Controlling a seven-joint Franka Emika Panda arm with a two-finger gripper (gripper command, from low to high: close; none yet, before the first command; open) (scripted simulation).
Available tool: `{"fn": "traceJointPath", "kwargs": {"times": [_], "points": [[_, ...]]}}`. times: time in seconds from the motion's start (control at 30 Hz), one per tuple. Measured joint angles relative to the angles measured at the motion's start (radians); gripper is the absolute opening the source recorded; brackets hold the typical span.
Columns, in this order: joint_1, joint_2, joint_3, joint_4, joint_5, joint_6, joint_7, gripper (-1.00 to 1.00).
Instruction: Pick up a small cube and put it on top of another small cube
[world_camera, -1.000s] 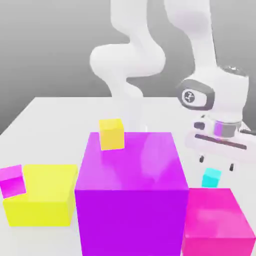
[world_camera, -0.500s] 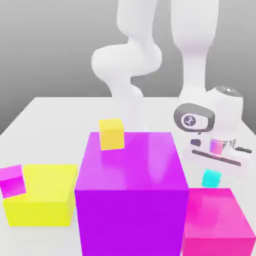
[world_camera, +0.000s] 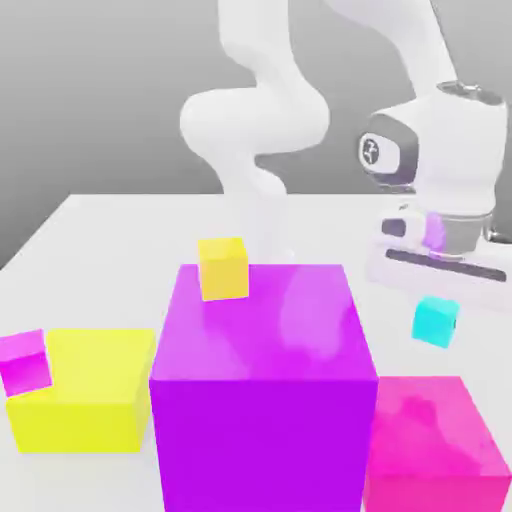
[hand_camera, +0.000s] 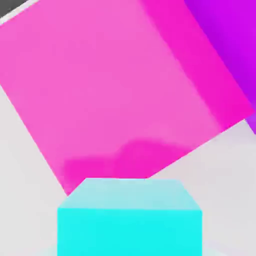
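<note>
The small cyan cube (world_camera: 436, 322) hangs in the air just under my gripper (world_camera: 437, 306), which is shut on it, at the exterior view's right. It floats above the table, higher than the top of the big pink block (world_camera: 432, 445) in front of it. In the hand view the cyan cube (hand_camera: 129, 217) sits close up, with the pink block (hand_camera: 120, 85) spread out below it. A small yellow cube (world_camera: 223, 268) rests on the big purple block (world_camera: 262, 390). A small magenta cube (world_camera: 24, 362) sits on the big yellow block (world_camera: 85, 395).
The purple block is the tallest obstacle, standing in the middle between the gripper and the yellow block. Its corner (hand_camera: 230, 40) appears in the hand view. The white table (world_camera: 110, 225) stretches behind the blocks toward the arm's base.
The hand dropped onto the cyan cube on the table, closed, and has now risen with the cube lifted off the surface.
</note>
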Motion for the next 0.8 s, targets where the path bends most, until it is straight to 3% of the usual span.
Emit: {"fn": "traceJointPath", "kwargs": {"times": [0.17, 0.5, 0.63, 0.67, 0.8], "points": [[-0.074, -0.137, -0.133, 0.063, -0.005, -0.201, -0.175, -1.00], [-0.251, -0.419, -0.361, 0.129, -0.124, -0.615, -0.434, -1.00], [-0.273, -0.391, -0.370, 0.031, -0.145, -0.506, -0.440, -1.00], [-0.275, -0.380, -0.370, 0.009, -0.145, -0.474, -0.441, 1.00], [-0.275, -0.380, -0.370, 0.009, -0.145, -0.474, -0.441, 1.00]]}}
